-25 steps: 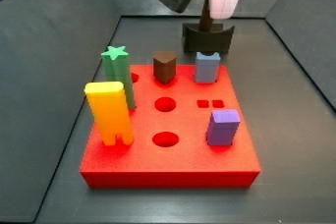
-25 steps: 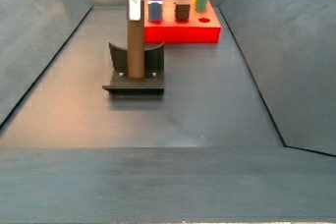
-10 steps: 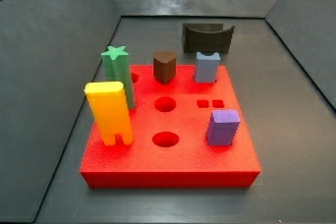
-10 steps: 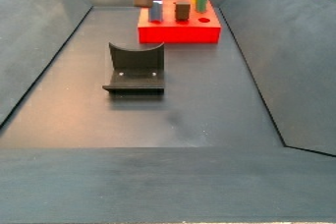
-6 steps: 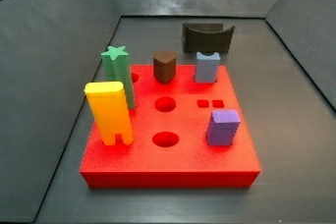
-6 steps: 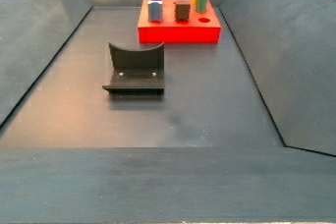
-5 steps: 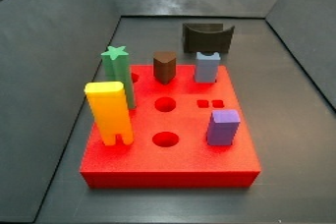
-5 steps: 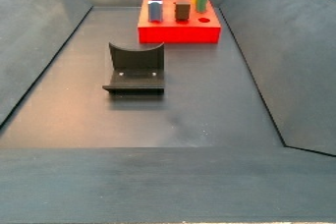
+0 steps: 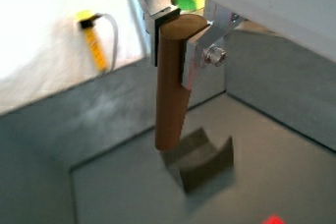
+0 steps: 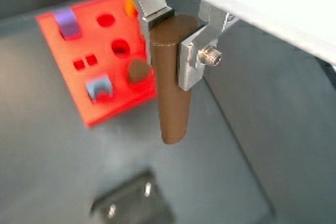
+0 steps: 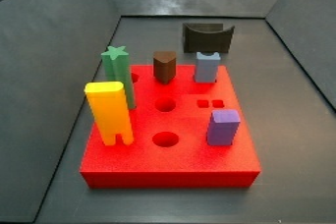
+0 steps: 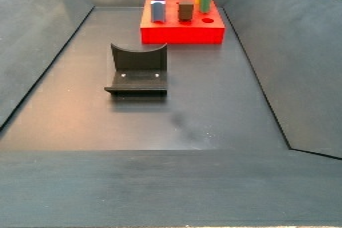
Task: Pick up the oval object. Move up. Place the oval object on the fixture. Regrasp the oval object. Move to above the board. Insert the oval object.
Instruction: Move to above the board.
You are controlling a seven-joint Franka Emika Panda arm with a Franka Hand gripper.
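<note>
Only your wrist views show the hand (image 9: 178, 46): its silver fingers (image 10: 197, 53) are clamped on the oval object (image 10: 171, 85), a smooth brown peg hanging upright, high above the floor. Both side views show just the fixture (image 12: 136, 71) and board (image 11: 168, 130); a dark speck at one's top edge may be the peg's tip.

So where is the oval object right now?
The oval object is clamped upright in the tool, high above the floor; in both wrist views it hangs over the fixture, with the board off to one side.
</note>
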